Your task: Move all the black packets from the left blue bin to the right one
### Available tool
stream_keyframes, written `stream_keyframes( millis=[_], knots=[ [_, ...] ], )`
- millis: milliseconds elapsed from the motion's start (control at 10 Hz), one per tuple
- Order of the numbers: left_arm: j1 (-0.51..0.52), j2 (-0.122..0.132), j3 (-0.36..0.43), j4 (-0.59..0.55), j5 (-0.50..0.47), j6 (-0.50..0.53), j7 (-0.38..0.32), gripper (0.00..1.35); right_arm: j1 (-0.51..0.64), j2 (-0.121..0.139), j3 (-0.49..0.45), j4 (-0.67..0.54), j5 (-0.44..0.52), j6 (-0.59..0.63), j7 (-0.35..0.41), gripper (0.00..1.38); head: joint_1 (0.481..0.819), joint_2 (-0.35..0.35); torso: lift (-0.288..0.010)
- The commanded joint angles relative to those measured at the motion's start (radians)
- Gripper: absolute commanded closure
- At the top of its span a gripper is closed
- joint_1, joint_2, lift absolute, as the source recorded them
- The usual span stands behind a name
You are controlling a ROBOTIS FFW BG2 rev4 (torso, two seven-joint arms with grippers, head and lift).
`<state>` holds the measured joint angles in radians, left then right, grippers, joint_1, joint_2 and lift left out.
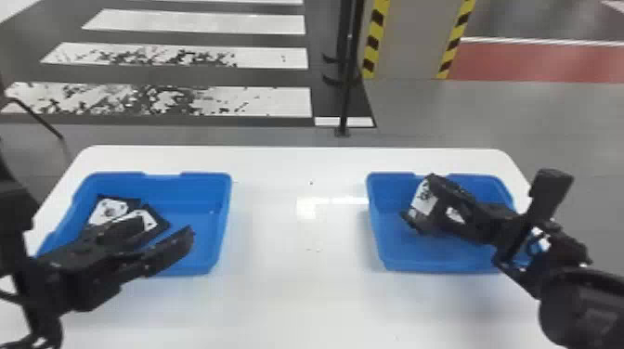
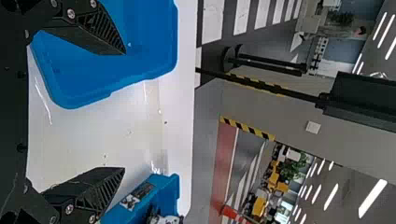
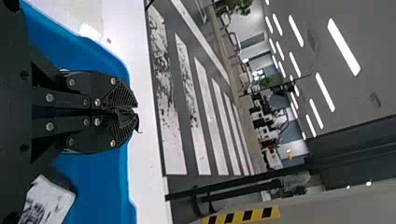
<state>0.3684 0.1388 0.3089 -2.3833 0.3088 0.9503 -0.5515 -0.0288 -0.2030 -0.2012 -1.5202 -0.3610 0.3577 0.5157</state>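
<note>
Packet (image 1: 423, 198) beside right tool (image 1: 413, 222)

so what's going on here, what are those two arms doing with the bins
A two-armed robot is on a job of moving black packets from the left blue bin to the right one. Its left gripper is open over the left bin, where at least two packets still lie. Its right gripper is shut at the right bin, with a white-labelled packet right by it; I can't tell if it's gripped.
</note>
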Motion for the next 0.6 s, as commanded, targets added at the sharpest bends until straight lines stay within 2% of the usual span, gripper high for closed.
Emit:
stream_keyframes(
  millis=[0, 100, 200, 300, 500],
  knots=[
    [0.0, -0.001, 0.034, -0.001, -0.022, 0.002, 0.001, 0.16, -0.006, -0.009, -0.02, 0.073, 0.016, -0.034, -0.006, 0.6, 0.695, -0.067, -0.14],
    [-0.003, -0.002, 0.054, -0.001, -0.054, -0.001, 0.004, 0.16, 0.053, -0.01, -0.02, 0.017, 0.018, -0.085, -0.028, 0.25, 0.695, -0.072, -0.14],
    [-0.013, -0.001, 0.074, -0.001, -0.097, 0.007, 0.016, 0.16, 0.169, -0.004, -0.02, -0.125, 0.024, -0.112, -0.066, 0.1, 0.695, -0.069, -0.14],
    [-0.02, 0.001, 0.102, -0.001, -0.127, 0.034, 0.022, 0.16, 0.291, 0.01, -0.02, -0.268, 0.06, -0.125, -0.098, 0.12, 0.695, -0.06, -0.14],
    [-0.052, 0.015, 0.134, 0.009, -0.201, 0.088, 0.024, 0.17, 0.532, 0.042, -0.02, -0.499, 0.104, -0.154, -0.128, 0.13, 0.695, 0.017, -0.14]
  ],
)
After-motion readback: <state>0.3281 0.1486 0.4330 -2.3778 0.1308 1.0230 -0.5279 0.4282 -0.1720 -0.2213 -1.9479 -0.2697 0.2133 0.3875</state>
